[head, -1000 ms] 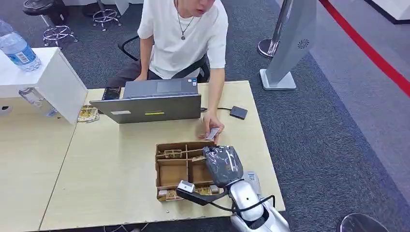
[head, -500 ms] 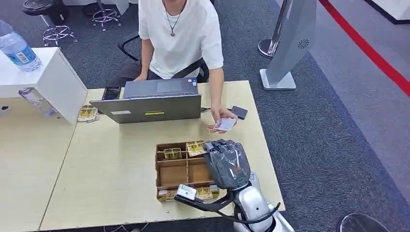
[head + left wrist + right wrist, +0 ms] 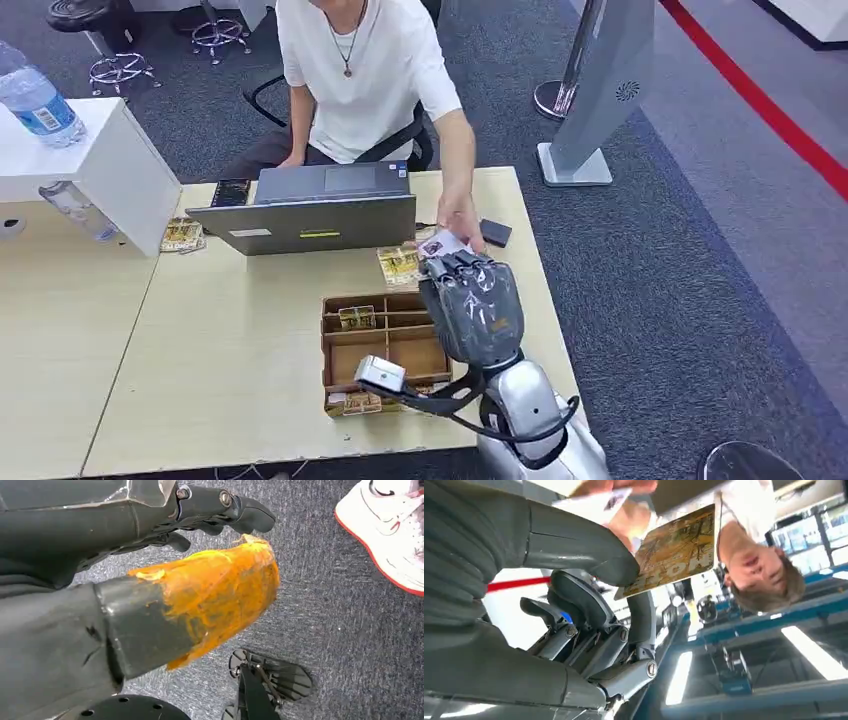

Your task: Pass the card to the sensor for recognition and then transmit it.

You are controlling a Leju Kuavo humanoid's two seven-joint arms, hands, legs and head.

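Note:
My right hand (image 3: 470, 305) is raised over the far end of the cardboard card box (image 3: 345, 358) and pinches a yellow patterned card (image 3: 400, 265) by its edge. In the right wrist view the same card (image 3: 676, 550) is held between the thumb and a finger (image 3: 641, 615). A person's hand (image 3: 458, 212) holds a white card (image 3: 445, 243) just beyond my fingers, beside the small black sensor (image 3: 495, 233). My left hand (image 3: 150, 605) hangs above the carpet and holds nothing, its orange-taped thumb apart from the dark fingers (image 3: 220, 505).
An open grey laptop (image 3: 310, 215) stands behind the box, in front of the seated person. Loose yellow cards (image 3: 182, 235) lie at its left. A white cabinet (image 3: 110, 160) bears a water bottle (image 3: 35, 100). The table's right edge (image 3: 555, 310) lies close to my arm.
My right hand rose from the box with the yellow card and carried it toward the laptop and sensor. The person's hand moved the white card back toward the sensor.

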